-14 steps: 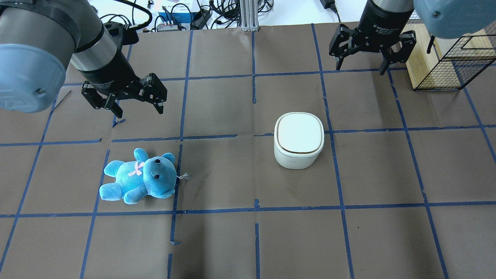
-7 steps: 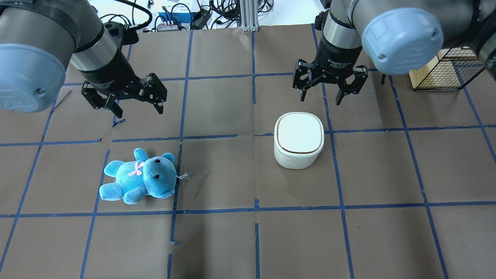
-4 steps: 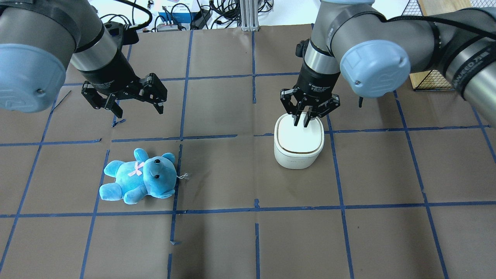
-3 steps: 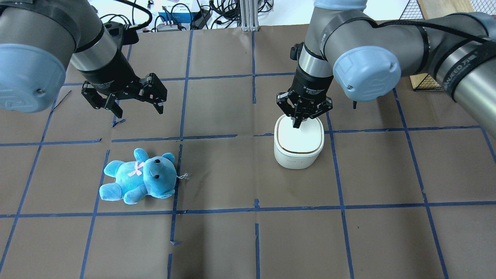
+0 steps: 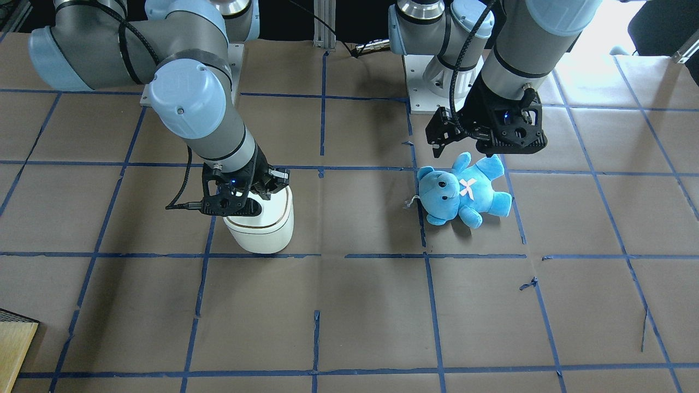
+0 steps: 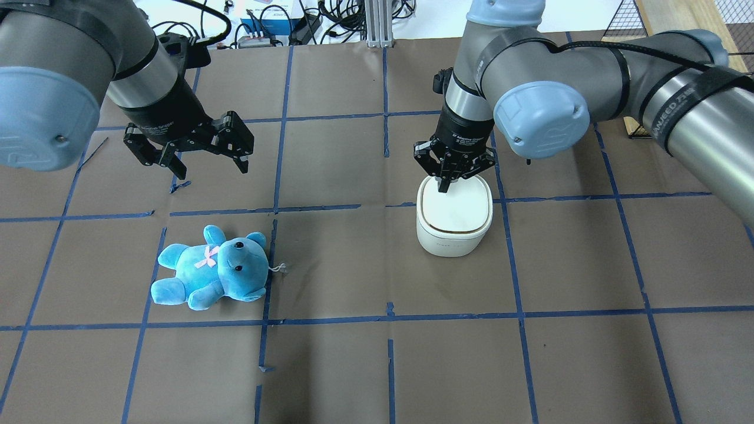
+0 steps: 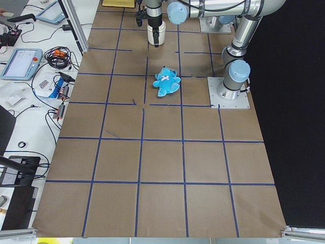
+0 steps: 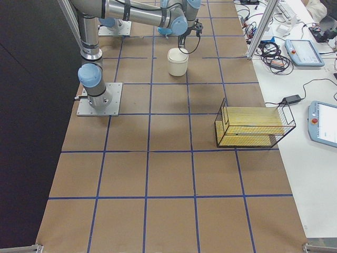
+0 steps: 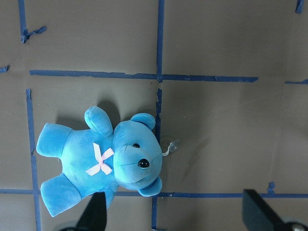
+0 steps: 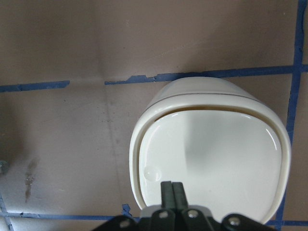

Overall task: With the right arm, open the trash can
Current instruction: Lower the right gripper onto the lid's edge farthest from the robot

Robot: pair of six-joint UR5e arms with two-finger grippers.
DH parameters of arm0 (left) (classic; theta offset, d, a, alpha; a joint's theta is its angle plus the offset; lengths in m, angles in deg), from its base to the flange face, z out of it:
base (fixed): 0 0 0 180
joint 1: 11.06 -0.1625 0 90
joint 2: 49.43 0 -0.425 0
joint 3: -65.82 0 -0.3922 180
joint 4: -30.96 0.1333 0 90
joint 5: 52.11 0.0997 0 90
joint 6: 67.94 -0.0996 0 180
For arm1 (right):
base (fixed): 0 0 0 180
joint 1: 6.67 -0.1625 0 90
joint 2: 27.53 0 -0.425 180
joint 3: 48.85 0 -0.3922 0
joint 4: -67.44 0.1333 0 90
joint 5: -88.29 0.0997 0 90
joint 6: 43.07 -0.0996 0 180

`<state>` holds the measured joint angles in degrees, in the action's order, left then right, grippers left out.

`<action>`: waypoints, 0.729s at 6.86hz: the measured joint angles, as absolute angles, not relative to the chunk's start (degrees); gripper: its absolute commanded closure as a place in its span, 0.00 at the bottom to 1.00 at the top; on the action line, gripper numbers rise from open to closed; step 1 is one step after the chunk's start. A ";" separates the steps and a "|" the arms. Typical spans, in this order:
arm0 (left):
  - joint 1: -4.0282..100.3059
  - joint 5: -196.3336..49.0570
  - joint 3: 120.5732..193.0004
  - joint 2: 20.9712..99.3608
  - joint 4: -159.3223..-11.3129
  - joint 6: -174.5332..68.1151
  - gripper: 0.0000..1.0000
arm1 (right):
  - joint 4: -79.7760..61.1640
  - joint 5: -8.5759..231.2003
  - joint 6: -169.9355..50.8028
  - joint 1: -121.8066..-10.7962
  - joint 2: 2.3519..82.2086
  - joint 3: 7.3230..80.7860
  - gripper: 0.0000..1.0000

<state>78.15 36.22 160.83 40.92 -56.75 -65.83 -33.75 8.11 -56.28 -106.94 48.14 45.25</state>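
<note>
The white trash can stands right of the table's middle with its lid down; it also shows in the front view and the right wrist view. My right gripper is shut and empty, pointing straight down, its fingertips together at the lid's far edge. I cannot tell whether they touch the lid. My left gripper is open and empty, hovering beyond the blue teddy bear.
The teddy bear lies on its back on the table's left half. A wire basket with a wooden board stands at the table's right end. Blue tape lines cross the brown table cover.
My right arm swung in from the far right by the basket to above the trash can, shut its fingers and came down at the lid's far edge. The left arm has not moved.
</note>
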 measured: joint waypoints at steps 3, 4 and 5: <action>78.15 36.22 160.83 40.92 -56.75 -65.83 0.00 | -34.56 8.19 -56.26 -107.01 46.78 45.35 0.97; 78.15 36.23 160.83 40.92 -56.75 -65.83 0.00 | -34.79 8.21 -56.27 -107.07 46.35 45.57 0.97; 78.15 36.23 160.83 40.92 -56.75 -65.83 0.00 | -35.16 8.44 -56.31 -107.10 46.07 45.90 0.97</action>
